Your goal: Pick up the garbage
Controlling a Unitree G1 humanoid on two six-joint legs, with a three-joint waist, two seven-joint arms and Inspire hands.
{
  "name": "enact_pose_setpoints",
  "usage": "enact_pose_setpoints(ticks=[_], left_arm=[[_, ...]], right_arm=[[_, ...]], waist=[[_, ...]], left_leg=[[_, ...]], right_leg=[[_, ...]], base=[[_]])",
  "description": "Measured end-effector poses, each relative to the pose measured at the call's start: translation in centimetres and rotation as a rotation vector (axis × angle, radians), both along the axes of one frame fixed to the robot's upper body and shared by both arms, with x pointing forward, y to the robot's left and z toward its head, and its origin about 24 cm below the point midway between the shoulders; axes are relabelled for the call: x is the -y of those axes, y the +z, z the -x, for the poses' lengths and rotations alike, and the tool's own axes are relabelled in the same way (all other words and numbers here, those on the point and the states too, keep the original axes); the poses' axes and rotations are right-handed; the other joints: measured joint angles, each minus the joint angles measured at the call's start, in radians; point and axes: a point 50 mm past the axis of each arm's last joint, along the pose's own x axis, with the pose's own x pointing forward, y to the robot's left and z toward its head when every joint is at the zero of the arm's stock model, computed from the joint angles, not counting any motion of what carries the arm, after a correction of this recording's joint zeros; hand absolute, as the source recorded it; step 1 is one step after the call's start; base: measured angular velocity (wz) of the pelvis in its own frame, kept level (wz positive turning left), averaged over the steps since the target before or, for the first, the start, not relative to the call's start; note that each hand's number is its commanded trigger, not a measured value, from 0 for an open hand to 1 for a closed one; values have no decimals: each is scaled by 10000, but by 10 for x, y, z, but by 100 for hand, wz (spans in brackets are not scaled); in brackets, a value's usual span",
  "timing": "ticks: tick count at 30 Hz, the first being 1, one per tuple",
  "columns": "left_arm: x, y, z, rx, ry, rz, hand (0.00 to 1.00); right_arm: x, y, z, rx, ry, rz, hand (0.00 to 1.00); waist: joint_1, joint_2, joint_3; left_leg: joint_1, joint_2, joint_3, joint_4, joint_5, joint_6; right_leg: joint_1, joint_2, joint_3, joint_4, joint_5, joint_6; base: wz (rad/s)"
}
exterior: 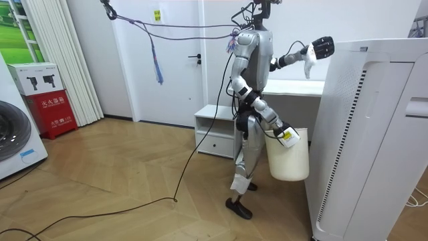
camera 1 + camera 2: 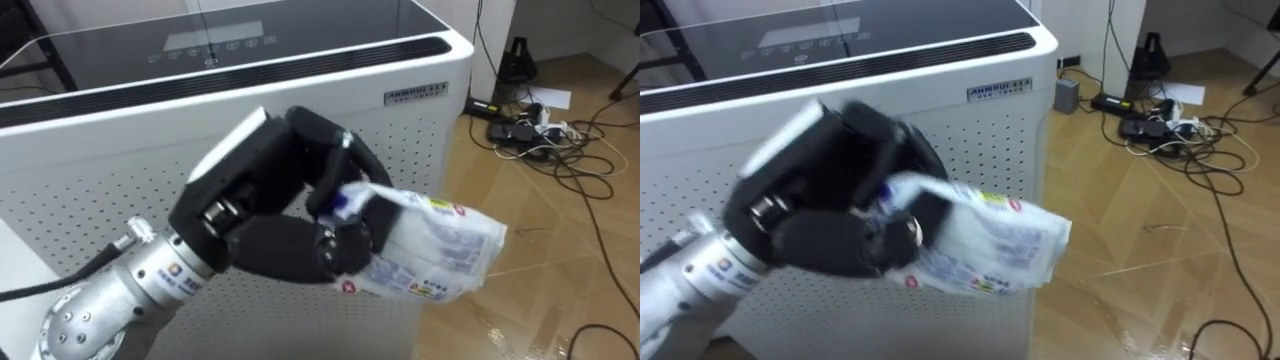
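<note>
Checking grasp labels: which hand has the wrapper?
The left hand, fingers curled round the white printed wrapper, raised in front of the white perforated appliance. The right hand is low, at the white bucket.

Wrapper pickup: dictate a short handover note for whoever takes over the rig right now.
Left hand: shut on the white wrapper, raised in front of the white air purifier.
Right hand: low at the rim of the white bin by the robot's legs; it grips the bin.
Done: wrapper picked up.
Left: bring the wrapper down to the bin and release it; it is not yet over the bin.
</note>
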Motion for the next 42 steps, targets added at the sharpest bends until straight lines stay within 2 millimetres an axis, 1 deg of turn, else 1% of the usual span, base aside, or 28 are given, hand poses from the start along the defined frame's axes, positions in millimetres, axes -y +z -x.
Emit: enact_pose_setpoints(ticks=[2, 8, 13, 15, 18, 19, 20, 21, 22, 23, 24, 25, 26, 28, 29, 32, 34, 38, 40, 41, 42], left_arm=[[1, 1, 1, -50, -280, 198, 100], [4, 7, 6, 248, -856, 412, 100], [1, 13, 9, 676, -1194, 352, 100], [0, 14, 10, 757, -1236, 338, 100], [-2, 8, 9, 498, -1235, 265, 100], [-4, 1, 8, 198, -1184, 221, 100], [-5, -2, 7, 24, -1122, 205, 100], [-8, -11, 6, -396, -966, 213, 100], [-10, -23, 3, -964, -801, 220, 100], [-11, -30, 2, -1275, -705, 219, 100], [-15, -43, 0, -1893, -403, 190, 100], [-17, -54, -3, -2359, -109, 95, 100], [-18, -59, -4, -2596, 6, 85, 100], [-18, -75, -7, -3223, 393, -220, 100], [-18, -78, -7, -3312, 430, -296, 100], [-15, -98, -9, -4004, 578, -535, 100], [-13, -117, -9, -4685, 706, -906, 100], [-4, -140, -5, -5661, 522, -1001, 100], [2, -154, -2, -6249, 384, -932, 100], [3, -155, -2, -6306, 364, -918, 100], [5, -157, -2, -6371, 283, -926, 100]], right_arm=[[0, 0, 0, 5, 13, -7, 100], [1, 0, 0, 62, 14, 171, 100], [1, -1, 2, 23, 179, 406, 100], [1, -1, 2, 15, 196, 439, 100], [1, -2, 3, -28, 203, 413, 100], [2, -2, 3, -49, 183, 411, 100], [2, -2, 3, -47, 180, 416, 100], [1, -2, 3, -18, 148, 401, 100], [1, -2, 2, 19, 122, 417, 100], [1, -2, 1, 44, 97, 435, 100], [1, -3, -1, 110, 64, 450, 100], [1, -4, -3, 154, 6, 474, 100], [0, -4, -3, 149, -16, 481, 100], [-1, -5, -10, 186, 45, 574, 100], [-1, -5, -12, 236, 46, 582, 100], [-1, -8, -19, 44, -26, 556, 100], [-3, -7, -29, 112, -29, 567, 100], [-5, -5, -41, 159, -172, 405, 100], [-8, -2, -48, 296, -226, 237, 100], [-8, 0, -50, 385, -239, 163, 100], [-10, 1, -53, 478, -314, -24, 100]], waist=[[9, 26, -16], [105, 21, -12], [381, 13, -7], [427, 13, -7], [433, -17, 14], [433, -1, 7], [441, -31, 27], [427, -22, 28], [386, -49, 50], [351, -56, 57], [299, -93, 85], [268, -159, 134], [252, -187, 162], [253, -256, 191], [257, -259, 191], [256, -246, 193], [113, -191, 223], [81, -190, 253], [70, -250, 299], [74, -279, 318], [59, -338, 353]], left_leg=[[7, 16, 6, -1, 0, 0], [-13, 23, 7, -4, 0, -1], [-47, -17, 64, -8, 0, -1], [-107, -12, 44, 1, 1, -3], [-136, -21, -44, 24, 8, -11], [-141, -22, -49, 25, 8, -11], [-151, -22, -50, 26, 9, -11], [-196, -22, -49, 39, 12, -12], [-295, -22, -78, 107, 11, -12], [-351, -24, -92, 142, 11, -11], [-468, -27, -102, 194, 12, -11], [-651, -27, -93, 307, 11, -11], [-742, -28, -99, 369, 11, -10], [-1356, -37, -211, 673, 12, -6], [-1514, -38, -234, 745, 13, -5], [-1903, -36, -280, 926, 19, 4], [-2315, -49, -446, 1180, 18, 3], [-2789, -89, -524, 1339, 56, 10], [-2992, -139, -499, 1390, 84, 23], [-3099, -138, -503, 1424, 90, 25], [-3292, -135, -556, 1521, 93, 23]], right_leg=[[16, 4, -24, 2, 0, 0], [12, 6, -64, 16, 3, -5], [-102, 36, -15, 73, 32, -46], [-159, 45, -13, 99, 37, -54], [-184, 42, -17, 132, 37, -56], [-193, 37, -17, 143, 37, -56], [-219, 37, -2, 168, 37, -56], [-305, 32, 26, 243, 35, -57], [-351, 15, 4, 253, 35, -57], [-379, -2, -29, 266, 35, -57], [-509, -26, -58, 350, 35, -57], [-671, -49, -62, 433, 36, -57], [-731, -57, -74, 441, 40, -64], [-1227, -143, -215, 616, 69, -95], [-1356, -155, -246, 634, 91, -105], [-1686, -188, -332, 786, 107, -115], [-1955, -220, -465, 887, 115, -130], [-2385, -273, -509, 1029, 137, -165], [-2595, -311, -514, 1103, 138, -165], [-2672, -314, -522, 1119, 141, -170], [-2805, -329, -587, 1153, 150, -183]], base=[[4], [1], [-4], [2], [1], [0], [-5], [0], [0], [8], [6], [5], [7], [14], [14], [9], [19], [7], [2], [8], [14]])
